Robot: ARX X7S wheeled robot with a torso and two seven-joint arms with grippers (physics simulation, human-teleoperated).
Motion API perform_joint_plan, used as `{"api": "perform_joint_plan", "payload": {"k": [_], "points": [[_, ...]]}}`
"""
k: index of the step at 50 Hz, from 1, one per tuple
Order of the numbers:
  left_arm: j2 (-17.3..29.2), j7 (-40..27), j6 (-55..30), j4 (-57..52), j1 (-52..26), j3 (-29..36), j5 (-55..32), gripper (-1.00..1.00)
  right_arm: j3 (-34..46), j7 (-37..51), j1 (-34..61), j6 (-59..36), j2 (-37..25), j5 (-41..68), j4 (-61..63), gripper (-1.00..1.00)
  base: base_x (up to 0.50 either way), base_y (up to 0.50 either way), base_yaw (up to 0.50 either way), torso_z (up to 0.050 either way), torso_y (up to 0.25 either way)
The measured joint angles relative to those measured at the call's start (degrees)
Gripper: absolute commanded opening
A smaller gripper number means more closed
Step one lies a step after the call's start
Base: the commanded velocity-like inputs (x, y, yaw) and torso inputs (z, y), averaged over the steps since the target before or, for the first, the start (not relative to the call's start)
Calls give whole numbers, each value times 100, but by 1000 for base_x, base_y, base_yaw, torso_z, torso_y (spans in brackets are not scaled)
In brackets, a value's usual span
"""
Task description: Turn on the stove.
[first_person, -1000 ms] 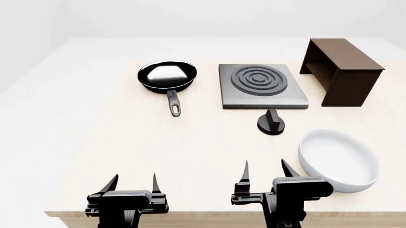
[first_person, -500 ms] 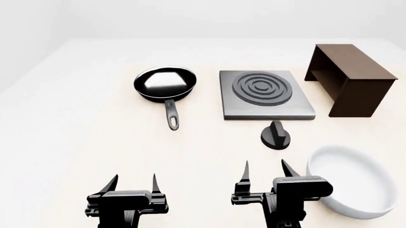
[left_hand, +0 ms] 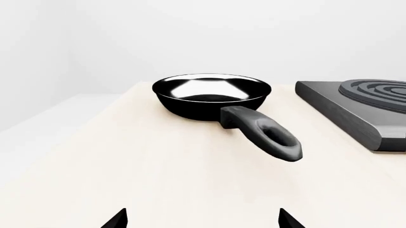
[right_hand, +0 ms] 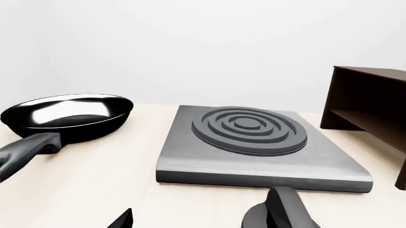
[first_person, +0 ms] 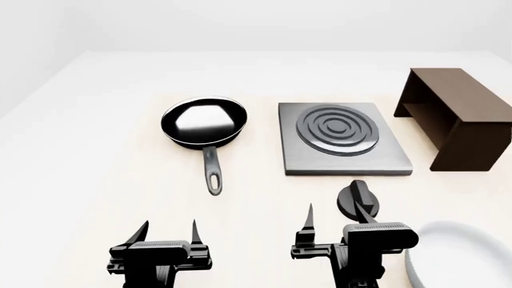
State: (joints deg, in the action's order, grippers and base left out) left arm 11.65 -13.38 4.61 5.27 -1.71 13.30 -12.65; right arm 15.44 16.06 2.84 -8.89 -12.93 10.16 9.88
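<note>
A: Status? Stove (first_person: 344, 138) sits at 12 o'clock from the right gripper (first_person: 334, 219), its knob (first_person: 358, 201) just ahead of the fingertips.

B: Approach step, I'd say — nothing touched yet. Right gripper's jaws stand wide, empty; left gripper (first_person: 169, 231) likewise, idle.

A: Next move?

B: Reach forward, straddle the knob's ridge, close, twist.

A: Obstacles?

B: Frying pan (first_person: 203, 123) at 10 o'clock, wooden box (first_person: 454, 117) at 2, white bowl (first_person: 460, 255) at 4 — all apart from the knob. Path looks free.
</note>
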Motion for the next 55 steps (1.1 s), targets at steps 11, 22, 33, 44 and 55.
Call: {"api": "perform_joint_plan", "payload": {"k": [11, 22, 33, 44, 55], "points": [[20, -24, 11, 10, 0, 33, -11, 100, 6, 44, -9, 5, -8, 32, -19, 100, 138, 0, 0, 0, 1], [43, -52, 14, 10, 3, 60, -25, 100, 12, 83, -10, -20, -12, 82, -29, 100, 76, 0, 0, 0, 0], [63, -74, 21, 20, 1, 84, -46, 100, 24, 126, 3, -57, -14, 122, -50, 100, 32, 0, 0, 0, 0], [83, -95, 25, 26, -5, 110, -62, 100, 43, 172, 15, -110, -21, 151, -54, 100, 0, 0, 0, 0, 0], [105, -120, 9, 5, -11, 142, -73, 100, -13, 217, 110, -388, 14, 344, -149, 100, 0, 0, 0, 0, 0]]}}
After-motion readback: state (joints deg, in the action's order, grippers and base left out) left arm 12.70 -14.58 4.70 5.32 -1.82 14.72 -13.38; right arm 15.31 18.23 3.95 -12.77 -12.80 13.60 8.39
